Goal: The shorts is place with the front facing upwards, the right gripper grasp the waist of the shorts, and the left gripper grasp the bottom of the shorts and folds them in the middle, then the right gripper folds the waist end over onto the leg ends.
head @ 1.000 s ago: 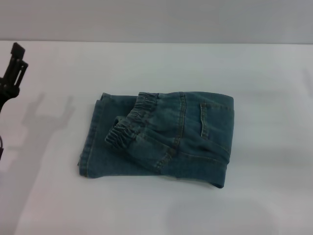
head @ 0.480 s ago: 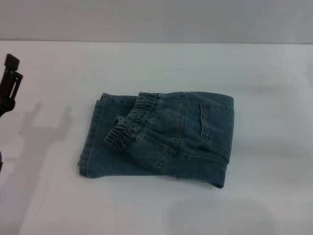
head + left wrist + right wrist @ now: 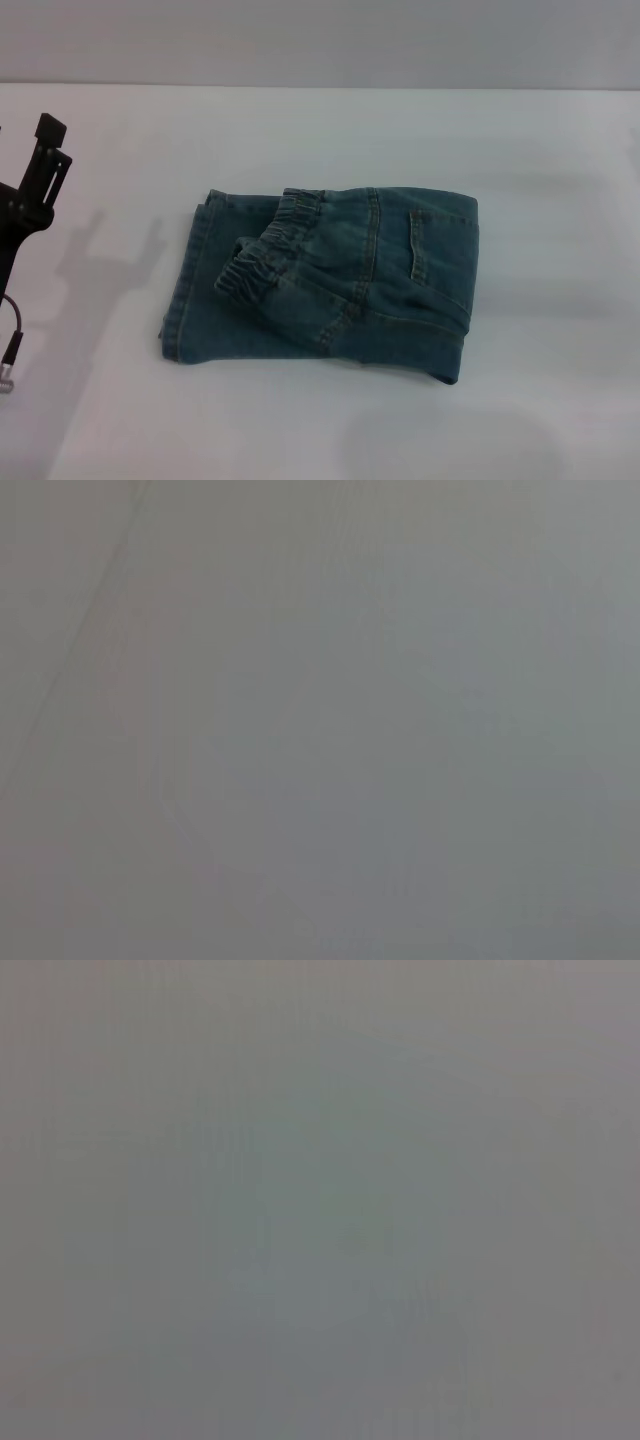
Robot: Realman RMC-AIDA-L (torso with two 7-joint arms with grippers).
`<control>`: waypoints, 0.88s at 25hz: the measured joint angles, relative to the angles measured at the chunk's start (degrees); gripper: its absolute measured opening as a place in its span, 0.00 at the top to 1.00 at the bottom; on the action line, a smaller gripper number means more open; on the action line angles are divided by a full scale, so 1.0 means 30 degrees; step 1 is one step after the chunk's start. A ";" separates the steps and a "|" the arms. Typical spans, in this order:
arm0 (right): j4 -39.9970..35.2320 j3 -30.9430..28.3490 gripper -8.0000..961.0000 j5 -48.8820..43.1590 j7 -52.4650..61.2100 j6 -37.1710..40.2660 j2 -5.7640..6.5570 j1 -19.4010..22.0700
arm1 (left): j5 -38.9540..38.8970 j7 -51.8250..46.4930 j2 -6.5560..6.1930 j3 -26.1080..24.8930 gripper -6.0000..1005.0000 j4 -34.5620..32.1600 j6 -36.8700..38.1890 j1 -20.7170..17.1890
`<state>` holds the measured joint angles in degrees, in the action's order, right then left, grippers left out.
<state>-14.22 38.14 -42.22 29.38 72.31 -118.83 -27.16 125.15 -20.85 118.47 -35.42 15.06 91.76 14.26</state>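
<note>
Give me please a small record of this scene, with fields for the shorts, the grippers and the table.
shorts: blue denim shorts, folded into a compact bundle, lying flat near the middle of the table
waistband: elastic waistband lies on top, toward the robot's left side of the bundle
leg ends: leg ends at the left edge, under the waistband layer
left gripper: left gripper raised at the table's left edge, apart from the shorts, holding nothing
right gripper: not in view
table: white table

No readable text, label or brand anywhere. No numbers or signs either, in any view.
</note>
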 joint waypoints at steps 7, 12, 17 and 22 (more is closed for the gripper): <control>0.0563 -0.0030 0.42 0.0702 -0.1129 -0.0025 0.0000 -0.0299 | 0.0001 0.0005 -0.0001 0.0000 0.21 0.0165 0.0000 0.0023; 0.1069 -0.0031 0.42 0.1462 -0.1764 0.0023 -0.0003 -0.0599 | -0.0028 0.0005 0.0001 -0.0001 0.21 0.0196 0.0040 -0.0021; 0.1102 -0.0030 0.41 0.1554 -0.1768 0.0119 -0.0031 -0.0623 | -0.0033 0.0006 0.0001 -0.0001 0.21 0.0196 0.0094 -0.0093; 0.1258 -0.0031 0.42 0.1677 -0.1768 0.0133 -0.0053 -0.0673 | -0.0021 0.0007 0.0000 0.0000 0.21 0.0196 0.0120 -0.0096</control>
<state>-10.44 38.05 -37.19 24.08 72.70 -118.99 -29.18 125.09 -20.83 118.47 -35.42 15.65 92.12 13.97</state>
